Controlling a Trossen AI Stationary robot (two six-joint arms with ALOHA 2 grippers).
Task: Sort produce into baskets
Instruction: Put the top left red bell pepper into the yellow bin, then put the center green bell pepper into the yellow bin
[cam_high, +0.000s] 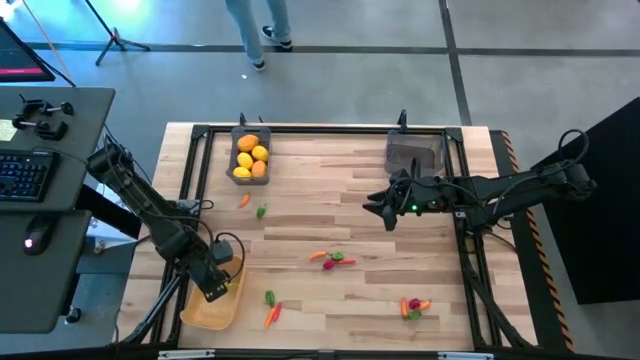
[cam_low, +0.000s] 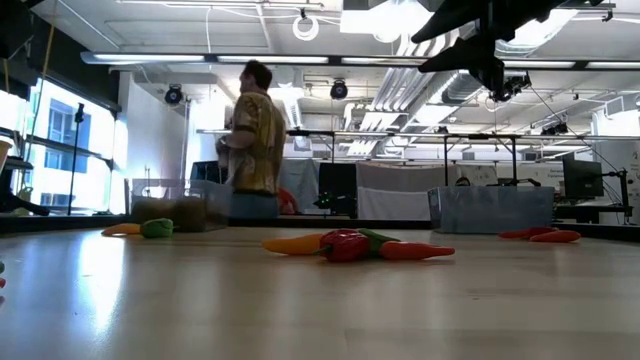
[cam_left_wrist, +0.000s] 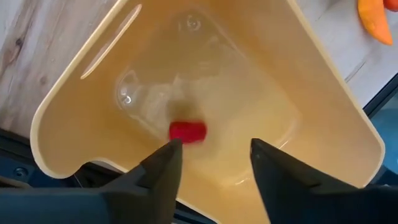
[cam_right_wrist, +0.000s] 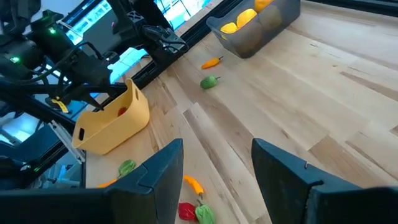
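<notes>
The tan tray (cam_high: 208, 310) sits at the table's near left corner. My left gripper (cam_left_wrist: 214, 152) hangs over it, pointing down, open. A small red piece (cam_left_wrist: 188, 132) shows blurred inside the tray, just past the fingertips and apart from them. My right gripper (cam_right_wrist: 217, 155) is open and holds nothing, raised over the table's right half (cam_high: 383, 212). A dark bin (cam_high: 250, 157) at the far left holds yellow and orange fruits. A second dark bin (cam_high: 413, 152) stands at the far right. Loose produce lies on the table: an orange piece (cam_high: 245, 200), a green piece (cam_high: 262, 211), a red-green cluster (cam_high: 330, 258).
More produce lies near the front edge: a green piece (cam_high: 270, 298), an orange one (cam_high: 272, 315) and a small cluster (cam_high: 413, 307). A black frame (cam_high: 320, 129) rims the table. A desk with a keyboard (cam_high: 25, 175) stands to the left. A person (cam_low: 255, 140) stands beyond the far edge.
</notes>
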